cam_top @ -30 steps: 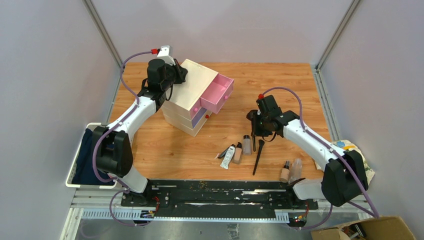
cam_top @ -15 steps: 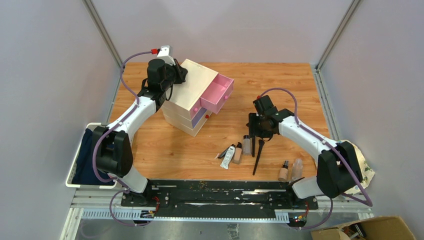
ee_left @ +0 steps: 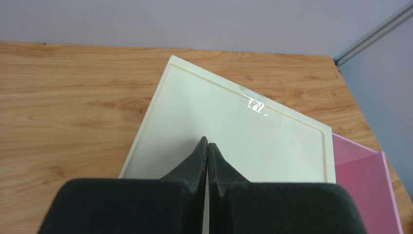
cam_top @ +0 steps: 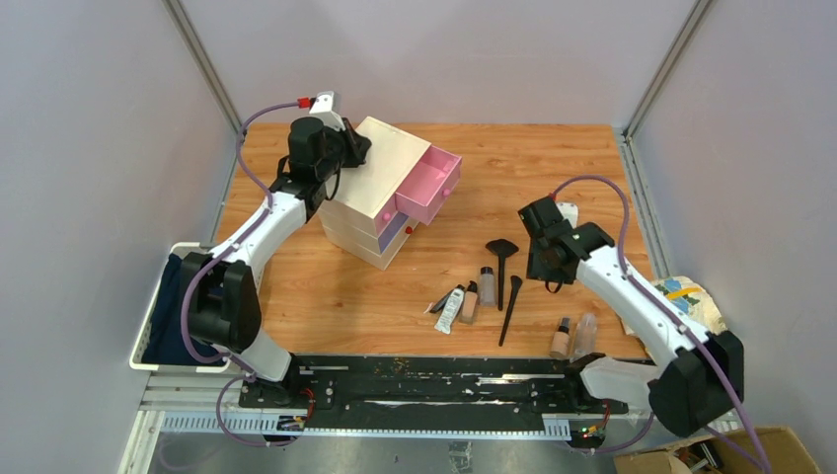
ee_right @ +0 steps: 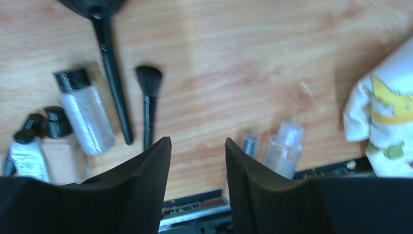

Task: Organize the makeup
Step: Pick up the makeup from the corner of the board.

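Note:
The makeup lies near the table's front edge: a white tube (cam_top: 450, 308), a beige bottle (cam_top: 469, 301), a clear bottle (cam_top: 487, 284), a wide-headed black brush (cam_top: 501, 265) and a slim brush (cam_top: 510, 308). Two more small bottles (cam_top: 574, 337) stand to the right. My right gripper (cam_top: 546, 278) hovers open and empty between the brushes and those bottles. Its wrist view shows the wide brush (ee_right: 112, 73), the slim brush (ee_right: 148, 97), the clear bottle (ee_right: 85, 117) and a right-hand bottle (ee_right: 285, 148) around the right gripper (ee_right: 197, 144). My left gripper (ee_left: 208, 142) is shut, its tips over the cream box's lid (ee_left: 243, 122).
The cream box (cam_top: 380, 178) stands at the back left with its pink top drawer (cam_top: 429, 183) pulled out. A white basket (cam_top: 158, 311) holding dark cloth hangs off the left edge. A patterned cloth (cam_top: 691, 291) lies at the right edge.
My right gripper has opened and moved right, away from the wide brush, which now lies free on the table. The left arm has not moved.

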Action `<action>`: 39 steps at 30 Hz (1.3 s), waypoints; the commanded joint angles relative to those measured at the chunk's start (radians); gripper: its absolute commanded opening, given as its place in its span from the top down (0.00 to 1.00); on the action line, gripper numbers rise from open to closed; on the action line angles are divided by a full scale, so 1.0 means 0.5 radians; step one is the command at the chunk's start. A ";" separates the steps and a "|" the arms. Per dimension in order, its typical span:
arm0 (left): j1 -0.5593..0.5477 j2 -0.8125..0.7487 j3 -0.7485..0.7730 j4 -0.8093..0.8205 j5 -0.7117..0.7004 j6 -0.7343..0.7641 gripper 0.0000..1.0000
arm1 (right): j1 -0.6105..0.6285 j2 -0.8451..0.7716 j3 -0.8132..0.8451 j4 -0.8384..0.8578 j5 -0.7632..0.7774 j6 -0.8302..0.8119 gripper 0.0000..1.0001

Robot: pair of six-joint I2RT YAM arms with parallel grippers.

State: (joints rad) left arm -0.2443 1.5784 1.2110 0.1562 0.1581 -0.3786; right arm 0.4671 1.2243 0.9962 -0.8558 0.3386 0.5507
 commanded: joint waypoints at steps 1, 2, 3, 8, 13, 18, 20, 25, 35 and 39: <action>-0.005 0.044 -0.152 -0.426 0.162 -0.016 1.00 | -0.022 -0.253 -0.183 -0.402 0.186 0.272 0.52; -0.005 0.038 -0.167 -0.411 0.178 -0.020 1.00 | -0.041 -0.320 -0.232 -0.422 0.172 0.305 0.52; -0.005 0.034 -0.176 -0.402 0.186 -0.031 1.00 | -0.047 -0.386 -0.273 -0.435 0.161 0.345 0.53; -0.011 0.061 -0.192 -0.357 0.313 -0.114 1.00 | -0.057 -0.502 -0.337 -0.535 -0.002 0.450 0.58; -0.021 0.068 -0.213 -0.324 0.338 -0.091 1.00 | -0.055 -0.510 -0.531 -0.626 -0.312 0.579 0.62; -0.021 0.049 -0.242 -0.322 0.359 -0.075 1.00 | -0.042 -0.645 -0.775 -0.617 -0.457 0.763 0.56; -0.021 0.048 -0.255 -0.274 0.383 -0.090 1.00 | -0.031 -0.696 -0.827 -0.652 -0.467 0.822 0.52; -0.021 0.042 -0.269 -0.232 0.408 -0.101 1.00 | -0.015 -0.821 -0.848 -0.749 -0.346 0.904 0.36; -0.020 0.003 -0.315 -0.165 0.433 -0.117 1.00 | -0.014 -0.613 -0.770 -0.805 -0.178 1.095 0.42; -0.018 0.008 -0.331 -0.129 0.449 -0.128 1.00 | -0.005 -0.483 -0.686 -0.830 -0.074 1.137 0.43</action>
State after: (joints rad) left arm -0.2436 1.5452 1.1172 0.2684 0.3389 -0.4267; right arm 0.4519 0.9356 0.6067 -1.1248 0.2176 1.0576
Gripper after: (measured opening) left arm 0.001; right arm 0.574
